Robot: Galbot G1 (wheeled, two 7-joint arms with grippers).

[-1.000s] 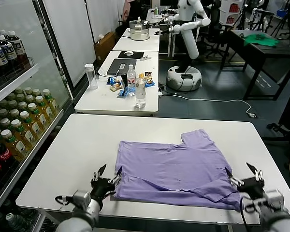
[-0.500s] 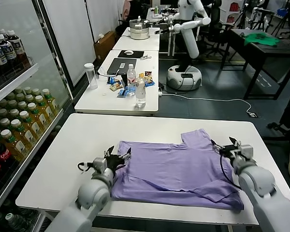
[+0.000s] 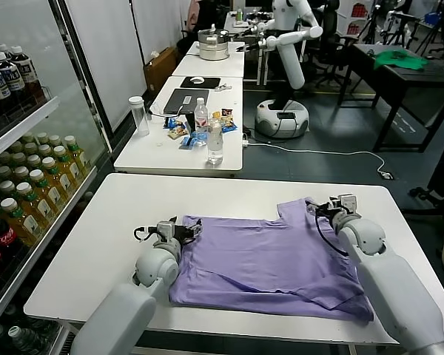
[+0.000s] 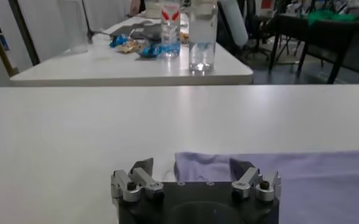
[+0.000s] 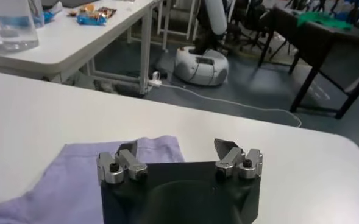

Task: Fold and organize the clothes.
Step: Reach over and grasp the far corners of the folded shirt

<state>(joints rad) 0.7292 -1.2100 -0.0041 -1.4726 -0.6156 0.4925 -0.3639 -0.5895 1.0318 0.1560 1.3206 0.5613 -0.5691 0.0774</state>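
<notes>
Both grippers, left and right, now forward at lavender T-shirt's far corners, fingers wide, shirt lengthwise left-right.

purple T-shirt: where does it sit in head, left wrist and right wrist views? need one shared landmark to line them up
Head: purple T-shirt spread on the white table, between left gripper and right gripper.
Left wrist: low and right, just past the open fingers.
Right wrist: low and left, sleeve edge past the open fingers.
Shared landmark: clear water bottle on the table beyond.
</notes>
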